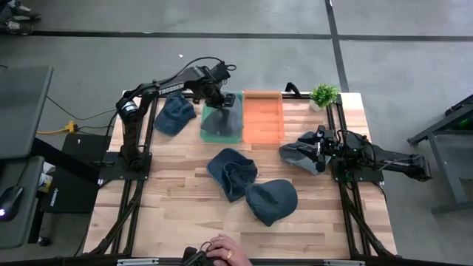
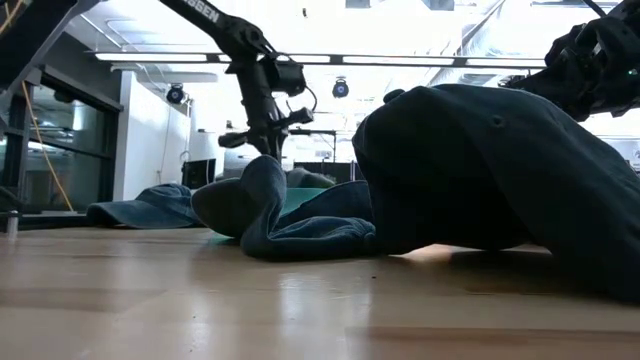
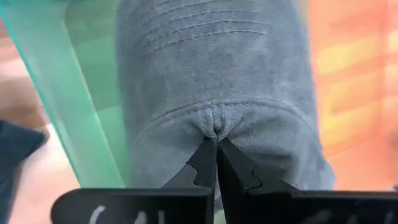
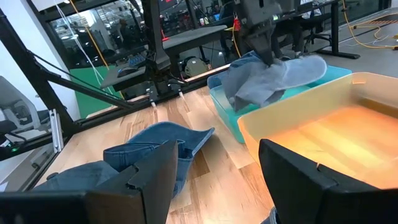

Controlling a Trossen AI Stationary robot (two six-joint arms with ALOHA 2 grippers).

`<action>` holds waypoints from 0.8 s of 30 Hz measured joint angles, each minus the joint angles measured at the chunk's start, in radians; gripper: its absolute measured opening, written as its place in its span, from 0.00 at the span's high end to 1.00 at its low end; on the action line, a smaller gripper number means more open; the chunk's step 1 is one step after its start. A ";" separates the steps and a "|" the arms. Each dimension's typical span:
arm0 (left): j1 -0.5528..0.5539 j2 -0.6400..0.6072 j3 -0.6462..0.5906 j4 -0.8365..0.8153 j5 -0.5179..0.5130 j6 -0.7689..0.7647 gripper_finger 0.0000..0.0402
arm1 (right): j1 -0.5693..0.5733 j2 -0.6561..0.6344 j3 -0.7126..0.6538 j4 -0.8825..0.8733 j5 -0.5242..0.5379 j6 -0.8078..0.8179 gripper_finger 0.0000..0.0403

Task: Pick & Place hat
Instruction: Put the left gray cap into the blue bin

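Your table (image 1: 185,214) is a pale wood top on a grey concrete floor, with a small potted plant (image 1: 324,94) at its far right corner and a person's hand (image 1: 224,250) at the near edge. 2 bins stand side by side at the far edge: a green bin (image 1: 236,133) on the left and an orange bin (image 1: 263,117) touching it on the right.

Your left gripper (image 3: 216,155) is over the green bin, its jaws pinched tight on a fold of a grey hat (image 3: 214,81). The hat hangs from the fingers with its body still above the bin's rim, as the right wrist view also shows (image 4: 273,78).

Your right gripper (image 4: 214,171) is beside the orange bin's right side, jaws part open and holding nothing. From above, a dark cap (image 1: 299,155) lies just under or against it; you cannot tell from these views whether they touch.

3 more hats are on the table: a blue hat (image 1: 175,114) just left of the green bin, a second one (image 1: 232,172) in the middle, and a third (image 1: 272,201) touching it on the near-right side.
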 joint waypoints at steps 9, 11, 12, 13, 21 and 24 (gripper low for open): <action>-0.006 0.041 -0.001 -0.027 -0.069 -0.004 1.00 | 0.000 0.000 0.000 0.000 0.000 0.000 0.45; -0.006 0.047 0.001 -0.041 -0.085 0.004 1.00 | 0.000 0.000 0.000 0.000 0.000 0.000 0.45; -0.006 0.048 -0.001 -0.051 -0.091 0.009 1.00 | 0.000 0.000 0.000 0.000 0.000 0.000 0.45; -0.006 0.049 -0.001 -0.054 -0.101 0.011 1.00 | 0.000 0.000 0.000 0.000 0.000 0.000 0.45; -0.006 0.048 -0.001 -0.002 -0.083 0.029 1.00 | 0.000 0.000 0.000 0.000 0.000 0.000 0.45; -0.006 0.048 -0.001 -0.001 -0.059 0.049 1.00 | 0.000 0.000 0.000 0.000 0.000 0.000 0.45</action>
